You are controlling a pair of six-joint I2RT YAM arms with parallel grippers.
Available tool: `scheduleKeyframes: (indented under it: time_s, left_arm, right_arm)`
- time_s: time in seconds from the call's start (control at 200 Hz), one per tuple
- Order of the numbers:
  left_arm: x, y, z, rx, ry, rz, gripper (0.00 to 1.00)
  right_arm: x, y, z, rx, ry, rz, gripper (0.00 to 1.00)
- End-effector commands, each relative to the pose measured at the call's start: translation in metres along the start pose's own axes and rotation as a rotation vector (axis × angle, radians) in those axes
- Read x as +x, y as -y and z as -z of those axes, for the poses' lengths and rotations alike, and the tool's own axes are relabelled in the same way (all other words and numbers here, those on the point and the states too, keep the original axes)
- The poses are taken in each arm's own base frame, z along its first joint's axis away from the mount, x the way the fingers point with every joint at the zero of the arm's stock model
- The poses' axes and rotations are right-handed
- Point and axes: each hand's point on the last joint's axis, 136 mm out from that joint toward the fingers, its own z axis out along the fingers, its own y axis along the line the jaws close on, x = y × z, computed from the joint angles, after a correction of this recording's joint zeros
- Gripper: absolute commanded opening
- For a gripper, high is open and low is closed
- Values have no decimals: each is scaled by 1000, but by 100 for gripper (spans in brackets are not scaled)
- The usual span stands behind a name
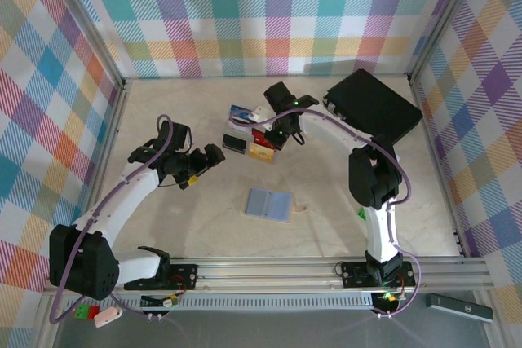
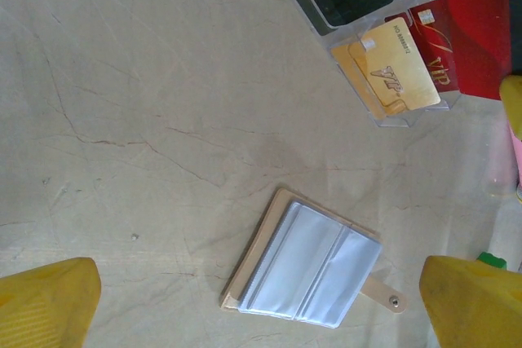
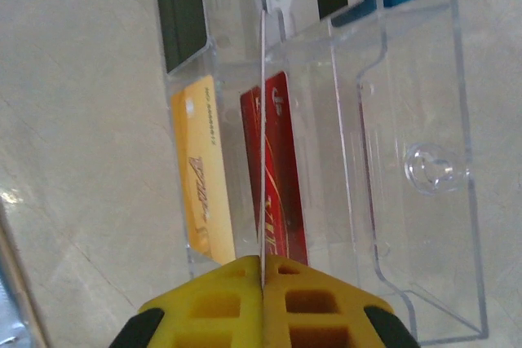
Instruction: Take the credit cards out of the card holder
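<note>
The card holder (image 1: 268,204) lies open mid-table, toward the near edge, its sleeves seemingly empty. Credit cards (image 2: 395,67) sit in the clear tray (image 3: 424,169). The right hand (image 3: 261,266) pinches one card (image 3: 262,160) edge-on over it, so the task looks nearly finished. The left hand (image 1: 210,157) gapes wide, empty.

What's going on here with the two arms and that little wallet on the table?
The right hand is shut on what looks like a thin card, seen edge-on, above the clear tray, where a gold card and a red card sit. The card holder lies open on the table, its sleeves looking empty. The left hand hangs open near it, holding nothing.
</note>
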Motion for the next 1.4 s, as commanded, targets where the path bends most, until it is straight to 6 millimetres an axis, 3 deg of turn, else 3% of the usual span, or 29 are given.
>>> scheduleKeyframes:
  time_s: [0.0,0.465,0.675,0.91,1.115,1.285,1.395]
  left_arm:
    - [-1,0,-1,0,-15,5,100]
    - [1,0,-2,3,-26,2,100]
    - [1,-1,-2,0,-23,4,100]
    - [2,-1,-1,2,-24,5,100]
    - [2,-2,-1,2,-23,4,100]
    - [5,-4,-1,1,-21,4,100]
    - [6,-7,-2,-3,-22,7,100]
  right_arm:
    - [-2,8,2,27,-16,35,0]
    - [8,12,-12,28,-91,76,5]
    - [3,22,-8,77,-85,44,16]
    - [-7,32,12,123,-52,-13,17]
    - [-16,23,35,93,14,-101,18]
    - [-16,3,61,24,82,-268,27]
    - [-6,-14,75,2,101,-436,39]
